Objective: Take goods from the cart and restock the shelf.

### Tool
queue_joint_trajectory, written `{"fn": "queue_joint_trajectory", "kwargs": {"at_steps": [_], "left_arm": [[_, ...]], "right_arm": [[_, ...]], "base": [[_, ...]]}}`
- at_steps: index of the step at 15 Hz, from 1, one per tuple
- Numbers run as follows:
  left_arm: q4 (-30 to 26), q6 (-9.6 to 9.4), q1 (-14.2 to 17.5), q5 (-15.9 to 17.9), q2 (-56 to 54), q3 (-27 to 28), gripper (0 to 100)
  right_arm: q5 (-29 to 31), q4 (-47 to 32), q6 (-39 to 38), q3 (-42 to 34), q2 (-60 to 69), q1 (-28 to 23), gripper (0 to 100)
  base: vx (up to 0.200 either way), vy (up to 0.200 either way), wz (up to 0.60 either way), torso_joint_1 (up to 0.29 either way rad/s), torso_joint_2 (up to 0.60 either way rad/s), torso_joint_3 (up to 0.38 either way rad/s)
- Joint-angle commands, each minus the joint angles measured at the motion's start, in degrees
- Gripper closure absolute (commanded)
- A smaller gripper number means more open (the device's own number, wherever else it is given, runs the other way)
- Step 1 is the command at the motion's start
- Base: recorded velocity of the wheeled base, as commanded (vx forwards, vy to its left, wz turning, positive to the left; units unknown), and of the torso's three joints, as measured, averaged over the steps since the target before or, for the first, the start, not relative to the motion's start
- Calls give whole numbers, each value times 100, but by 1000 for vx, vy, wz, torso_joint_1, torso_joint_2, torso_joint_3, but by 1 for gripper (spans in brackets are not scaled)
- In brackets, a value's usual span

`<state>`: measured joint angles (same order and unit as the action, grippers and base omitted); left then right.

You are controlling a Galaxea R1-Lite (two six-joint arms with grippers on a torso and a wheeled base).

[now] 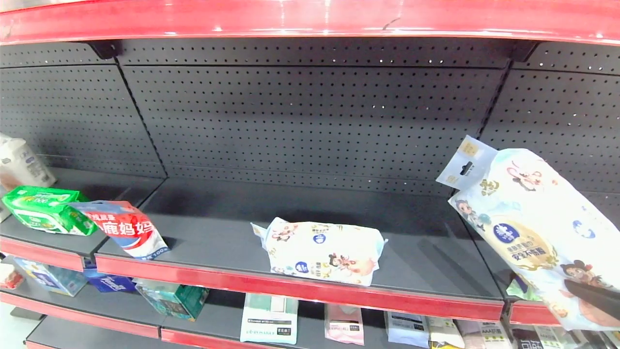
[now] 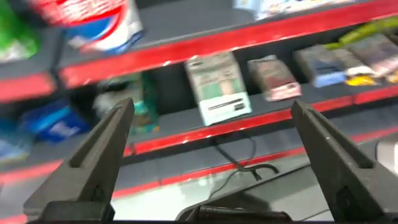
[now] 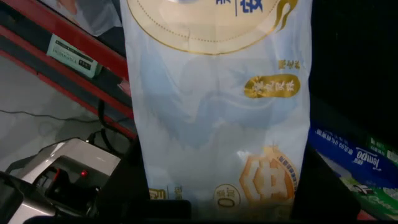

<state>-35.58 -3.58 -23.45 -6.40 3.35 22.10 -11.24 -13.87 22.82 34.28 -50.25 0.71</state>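
Note:
A large white pack with cartoon print (image 1: 533,228) hangs tilted in the air at the right end of the middle shelf (image 1: 426,261), its hang tab pointing up towards the pegboard. My right gripper (image 1: 592,295) is shut on its lower end; in the right wrist view the pack (image 3: 217,112) runs between the dark fingers (image 3: 127,180). A smaller pack with the same print (image 1: 322,252) lies on its side near the shelf's red front edge. My left gripper (image 2: 211,106) is open and holds nothing, facing the lower shelves.
At the left of the shelf lie a green pack (image 1: 46,208), a red, white and blue bag (image 1: 123,228) and a white pack (image 1: 19,165). The lower shelves (image 1: 271,320) hold several boxes and packets. A pegboard back wall (image 1: 310,126) stands behind.

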Motion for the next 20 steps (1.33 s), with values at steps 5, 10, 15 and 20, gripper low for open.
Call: {"fn": "queue_joint_trajectory", "kwargs": {"at_steps": [5,10,15,20], "left_arm": [[491,51,-10,-19,-335,-567,0],[2275,895,-1,-371,-335,-1454,0],[2337,859,280,-1663,-335,-1507,0],[2346,886,561,-1935,-274,-1507,0]], "right_arm": [[-405,60,276,589,-1145,360,100],[-590,790,486,773,-2375,791,100],[-801,1001,777,1221,-3210,817,100],[-854,1001,794,1142,-3166,808,100]], "base": [[0,0,0,0,0,0],[0,0,0,0,0,0],[0,0,0,0,0,0],[0,0,0,0,0,0]]}}
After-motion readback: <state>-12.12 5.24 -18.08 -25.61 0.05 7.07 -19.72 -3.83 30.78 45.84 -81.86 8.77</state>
